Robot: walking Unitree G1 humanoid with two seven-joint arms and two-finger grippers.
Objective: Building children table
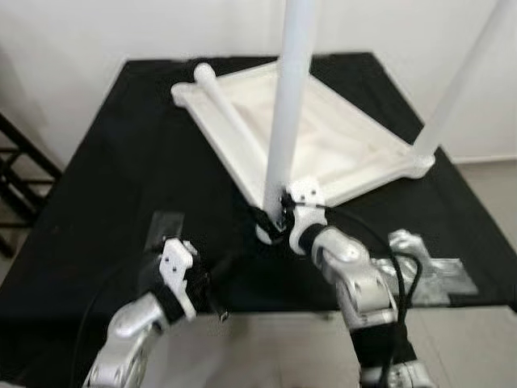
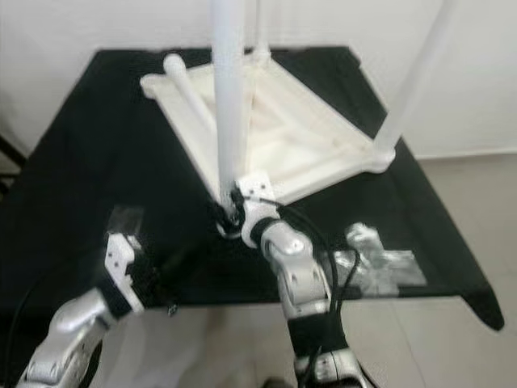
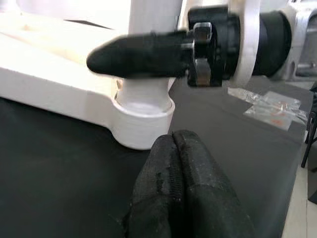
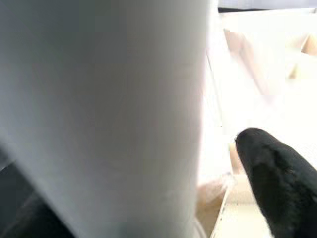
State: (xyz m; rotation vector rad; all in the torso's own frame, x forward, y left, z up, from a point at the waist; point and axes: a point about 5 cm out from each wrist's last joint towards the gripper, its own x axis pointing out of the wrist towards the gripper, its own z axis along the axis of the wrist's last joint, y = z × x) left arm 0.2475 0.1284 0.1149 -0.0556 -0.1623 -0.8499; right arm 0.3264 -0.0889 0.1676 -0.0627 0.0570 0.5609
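Right tool point(image 1: 279, 217) is open around the upright leg point(image 1: 288, 113) near its socket. Left tool point(image 3: 173, 163), fingers together, hovers just beside the tabletop point(image 1: 339, 145).

No legible text or labels

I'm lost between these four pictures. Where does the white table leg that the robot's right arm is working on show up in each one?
Left eye view: the upright table leg stands centre, its foot in the near corner socket.
Right eye view: left of centre.
Left wrist view: top centre, entering the round socket, behind the right end effector's finger.
Right wrist view: a blurred white column close to the lens.
Shared landmark: the black tablecloth.
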